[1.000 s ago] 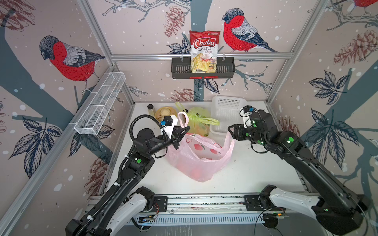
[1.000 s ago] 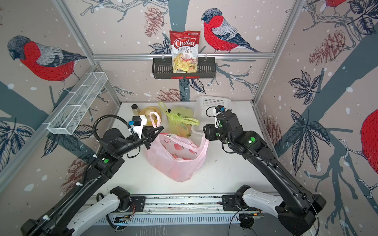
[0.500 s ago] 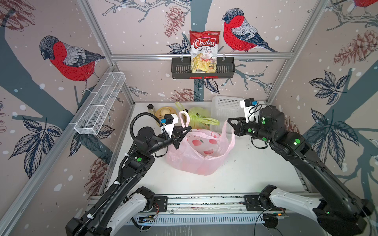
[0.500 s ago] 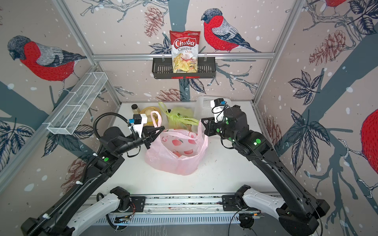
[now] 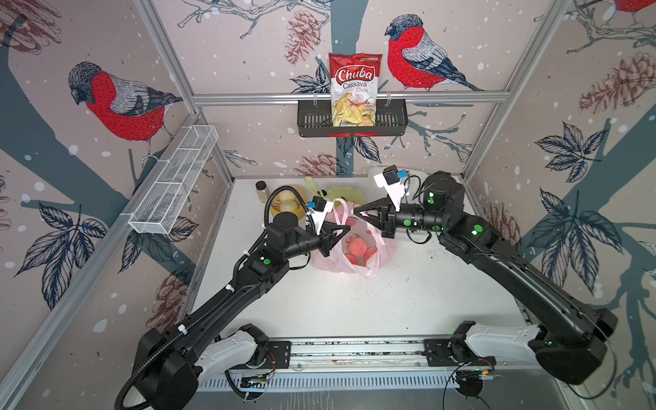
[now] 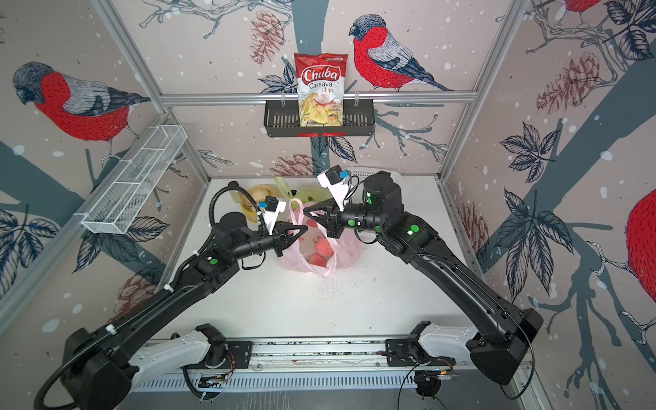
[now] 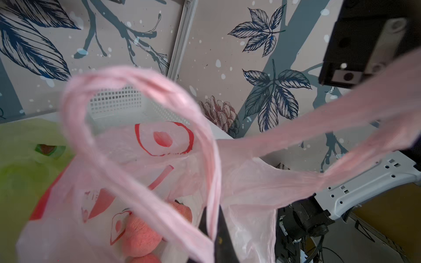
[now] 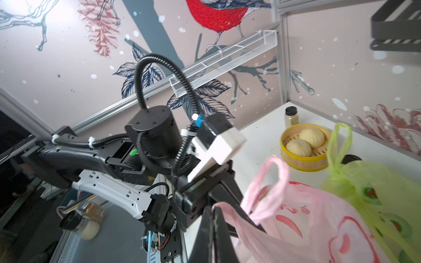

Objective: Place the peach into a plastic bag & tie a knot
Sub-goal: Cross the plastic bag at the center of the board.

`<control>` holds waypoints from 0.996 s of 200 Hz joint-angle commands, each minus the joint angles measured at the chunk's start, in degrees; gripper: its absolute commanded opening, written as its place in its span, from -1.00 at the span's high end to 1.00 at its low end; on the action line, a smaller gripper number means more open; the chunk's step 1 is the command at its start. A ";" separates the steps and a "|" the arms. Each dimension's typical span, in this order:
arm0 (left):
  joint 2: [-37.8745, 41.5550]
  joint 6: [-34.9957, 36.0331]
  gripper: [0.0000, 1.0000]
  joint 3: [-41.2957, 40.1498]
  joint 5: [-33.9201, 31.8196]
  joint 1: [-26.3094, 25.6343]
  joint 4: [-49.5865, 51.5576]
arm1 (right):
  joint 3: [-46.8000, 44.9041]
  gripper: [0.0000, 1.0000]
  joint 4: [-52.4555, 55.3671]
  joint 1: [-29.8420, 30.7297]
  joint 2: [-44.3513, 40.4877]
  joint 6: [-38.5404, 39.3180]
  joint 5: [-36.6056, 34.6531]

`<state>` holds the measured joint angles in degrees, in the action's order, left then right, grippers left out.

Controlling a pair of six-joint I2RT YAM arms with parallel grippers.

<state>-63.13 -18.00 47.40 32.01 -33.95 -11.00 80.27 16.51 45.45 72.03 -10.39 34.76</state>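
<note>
Holding both handles: left fingers (image 5: 337,232) clamped on one pink bag (image 5: 369,271) handle, right fingers (image 5: 369,209) clamped on the other. Peach (image 5: 356,248) already bagged, near steamer basket (image 8: 303,162). Remaining: cross handles, tie knot.

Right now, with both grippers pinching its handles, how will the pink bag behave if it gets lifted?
Probably floppy: the thin pink bag sags and creases, and its handles pull into narrow strips at the left gripper and right gripper. Likely bottom-heavy, since the peaches sit low inside. Lifted, it may swing.
</note>
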 commanded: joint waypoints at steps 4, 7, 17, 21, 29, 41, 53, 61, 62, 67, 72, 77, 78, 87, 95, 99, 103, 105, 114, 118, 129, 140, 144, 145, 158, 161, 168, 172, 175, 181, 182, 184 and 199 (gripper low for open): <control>-2.38 -0.71 1.00 2.01 -0.47 -1.00 -3.55 | 1.27 1.00 -0.50 0.93 2.55 2.53 1.91; -2.69 -0.58 1.00 2.14 -0.54 -1.10 -3.54 | 1.33 1.00 -0.39 0.87 2.81 2.51 1.72; -3.36 -0.34 1.00 2.47 -0.64 -1.20 -3.76 | 1.76 1.00 0.28 0.80 3.74 3.03 1.72; -3.50 -0.16 1.00 2.52 -0.75 -1.20 -3.84 | 1.93 1.00 0.54 0.84 4.06 3.16 1.79; -3.88 0.33 1.00 2.82 -0.96 -1.22 -3.75 | 2.45 1.00 1.28 0.78 4.72 3.32 1.79; -4.12 1.52 1.00 3.43 -1.68 -1.20 -2.76 | 3.25 1.00 2.38 0.44 5.44 3.70 2.84; -4.19 3.23 1.00 4.10 -1.64 -1.20 -1.74 | 3.51 1.00 2.47 -0.21 5.49 3.28 4.38; -4.04 4.59 1.00 4.70 -2.05 -1.29 -0.64 | 4.03 1.00 2.85 -0.53 5.42 3.30 5.50; -3.98 4.70 1.00 4.76 -2.22 -1.29 -0.57 | 4.07 1.00 2.88 -0.53 5.37 3.33 5.58; -3.93 5.40 1.00 5.22 -2.82 -1.25 0.41 | 4.29 1.00 3.06 -0.69 5.25 3.28 5.82; -3.83 6.03 1.00 5.68 -3.50 -1.35 1.25 | 4.49 1.00 3.15 -0.80 4.94 3.27 5.97; -3.65 6.66 1.00 6.20 -4.21 -1.28 2.11 | 4.75 1.00 3.32 -0.98 4.70 3.36 6.05; -3.61 6.70 1.00 6.25 -4.31 -1.28 2.34 | 4.78 1.00 3.34 -0.98 4.70 3.40 6.12; -3.22 7.46 1.00 7.03 -5.15 -1.30 3.65 | 5.05 1.00 3.55 -1.38 3.95 3.54 6.45; -2.86 7.95 1.00 7.26 -5.50 -1.27 4.37 | 5.07 1.00 3.77 -1.76 3.33 3.67 6.72; -2.59 8.20 1.00 7.39 -5.83 -1.29 4.81 | 5.03 1.00 3.85 -1.96 3.06 3.79 6.68; -2.29 8.43 1.00 7.41 -6.32 -1.29 5.19 | 4.94 1.00 3.94 -2.10 2.72 4.01 6.76; -2.13 8.53 1.00 7.37 -6.58 -1.29 5.27 | 4.86 1.00 3.96 -2.18 2.58 4.12 6.77; -1.63 8.88 1.00 7.15 -7.75 -1.24 6.03 | 4.47 1.00 4.14 -2.63 2.03 4.49 6.74; -1.39 9.01 1.00 7.10 -8.22 -1.22 6.24 | 4.21 1.00 4.19 -2.80 1.81 4.57 6.79; -0.89 9.08 1.00 6.43 -9.40 -1.21 6.30 | 3.52 1.00 3.97 -3.44 1.67 4.51 7.79; -0.67 9.12 1.00 5.96 -10.31 -1.20 6.01 | 2.99 1.00 3.80 -3.92 1.77 4.50 8.46; -0.63 9.19 1.00 5.98 -10.70 -1.18 6.04 | 2.89 1.00 3.83 -3.95 1.80 4.55 8.75; -0.61 9.20 1.00 5.97 -10.81 -1.23 6.06 | 2.88 1.00 3.86 -3.96 1.75 4.57 8.79; -0.59 9.27 1.00 5.88 -11.43 -1.20 5.94 | 2.62 1.00 4.03 -4.05 2.02 5.07 9.69; -0.59 9.29 1.00 5.80 -11.40 -1.19 5.69 | 2.54 1.00 3.91 -4.03 2.05 5.04 9.83; -0.59 9.40 1.00 5.62 -10.66 -1.22 5.09 | 2.36 1.00 3.50 -4.01 2.12 5.04 10.37; -0.63 9.69 1.00 5.54 -9.95 -1.25 4.54 | 2.39 1.00 3.44 -4.07 2.29 5.03 10.85; -0.71 9.92 1.00 5.45 -9.42 -1.27 4.19 | 2.43 1.00 3.44 -4.12 2.40 5.09 11.26; -0.97 10.31 1.00 5.48 -8.60 -1.28 3.68 | 2.59 1.00 3.39 -4.06 2.76 5.12 12.15; -1.00 10.42 1.00 5.54 -8.48 -1.28 3.61 | 2.60 1.00 3.37 -4.06 2.81 5.12 12.25; -1.13 10.55 1.00 5.59 -8.18 -1.29 3.55 | 2.61 1.00 3.33 -4.06 2.93 5.12 12.48; -2.03 12.50 1.00 6.11 -5.24 -1.29 3.19 | 2.87 1.00 2.97 -4.06 3.73 5.20 13.66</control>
<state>-64.29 -8.60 52.99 22.68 -35.16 -5.02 82.74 21.30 41.47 74.83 -5.96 44.53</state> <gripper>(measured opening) 0.058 0.051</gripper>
